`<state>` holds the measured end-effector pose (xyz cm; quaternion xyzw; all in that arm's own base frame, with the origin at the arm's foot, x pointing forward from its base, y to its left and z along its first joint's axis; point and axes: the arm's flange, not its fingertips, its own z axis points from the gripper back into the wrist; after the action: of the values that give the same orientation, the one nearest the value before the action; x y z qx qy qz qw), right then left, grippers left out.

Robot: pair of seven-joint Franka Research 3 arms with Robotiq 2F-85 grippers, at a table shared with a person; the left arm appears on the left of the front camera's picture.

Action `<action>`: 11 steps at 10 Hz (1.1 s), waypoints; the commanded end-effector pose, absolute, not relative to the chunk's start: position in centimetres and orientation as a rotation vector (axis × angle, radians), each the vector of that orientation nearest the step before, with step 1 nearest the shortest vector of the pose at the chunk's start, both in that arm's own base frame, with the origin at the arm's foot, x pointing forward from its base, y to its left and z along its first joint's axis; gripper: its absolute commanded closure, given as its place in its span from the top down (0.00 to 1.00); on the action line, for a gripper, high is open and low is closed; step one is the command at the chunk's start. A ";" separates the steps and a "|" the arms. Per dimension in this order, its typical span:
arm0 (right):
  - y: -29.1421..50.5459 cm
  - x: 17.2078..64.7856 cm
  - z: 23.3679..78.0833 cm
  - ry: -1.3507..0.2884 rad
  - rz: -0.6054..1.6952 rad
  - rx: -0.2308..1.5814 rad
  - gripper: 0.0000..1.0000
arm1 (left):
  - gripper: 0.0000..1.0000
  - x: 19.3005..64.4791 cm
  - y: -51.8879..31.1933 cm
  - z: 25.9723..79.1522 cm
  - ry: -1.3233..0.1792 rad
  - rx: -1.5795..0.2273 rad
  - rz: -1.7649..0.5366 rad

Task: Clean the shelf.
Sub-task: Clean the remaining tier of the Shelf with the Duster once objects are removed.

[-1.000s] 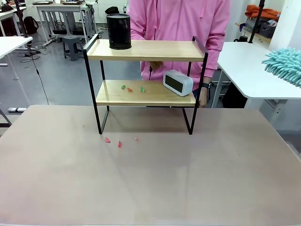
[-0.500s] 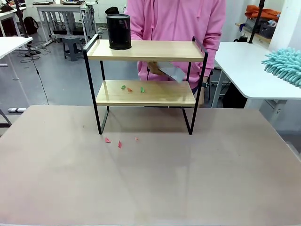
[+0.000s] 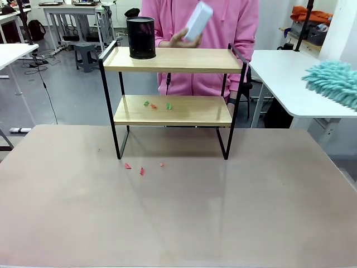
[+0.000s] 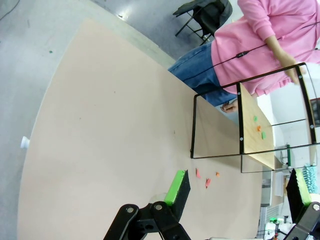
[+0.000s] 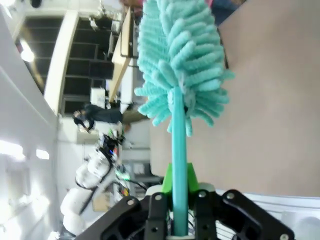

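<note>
The two-tier shelf [image 3: 173,84] stands at the middle of the table [image 3: 178,223], close to its far edge. A person in a pink hoodie stands just behind it.

From the front, a black mesh cup [image 3: 140,37] sits at the left end of the upper board. The person's hand [image 3: 181,38] holds a white block [image 3: 198,21] tilted in the air above that board. Green and orange scraps [image 3: 156,104] lie on the lower board, and red scraps [image 3: 142,167] lie on the table just in front of the shelf's left legs. A teal duster [image 3: 334,81] juts in at the right edge, over a white side table [image 3: 284,78].

The left wrist camera shows the shelf [image 4: 257,125] turned sideways, with the person's other hand [image 4: 230,106] low behind it. The left gripper [image 4: 239,186] hangs over the table with its green-padded fingers [image 4: 177,187] spread wide, holding nothing.

The right wrist camera shows how the duster [image 5: 177,65] is held. The right gripper [image 5: 178,187] is clenched on its teal handle [image 5: 178,150], with the fluffy head pointing away from the fingers.
</note>
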<state>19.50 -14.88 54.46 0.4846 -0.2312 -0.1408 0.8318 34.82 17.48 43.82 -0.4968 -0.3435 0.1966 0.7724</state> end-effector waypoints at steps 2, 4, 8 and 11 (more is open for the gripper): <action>-3.9 24.4 53.6 -0.288 -0.001 0.818 0.11 | 1.00 34.8 17.4 44.0 -0.743 -1.088 0.432; 2.0 26.5 52.0 -0.235 0.092 0.731 0.11 | 1.00 34.8 17.4 44.0 -0.743 -1.088 0.432; 3.3 26.3 53.5 -0.213 0.119 0.746 0.11 | 1.00 34.8 17.4 44.0 -0.743 -1.088 0.432; 2.6 24.5 54.7 -0.265 0.113 0.745 0.11 | 1.00 34.8 17.4 44.0 -0.743 -1.088 0.432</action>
<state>25.98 3.18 54.13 0.3618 -0.1249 0.0615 0.9218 34.86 17.49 43.83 -0.4965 -0.3434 0.1964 0.7726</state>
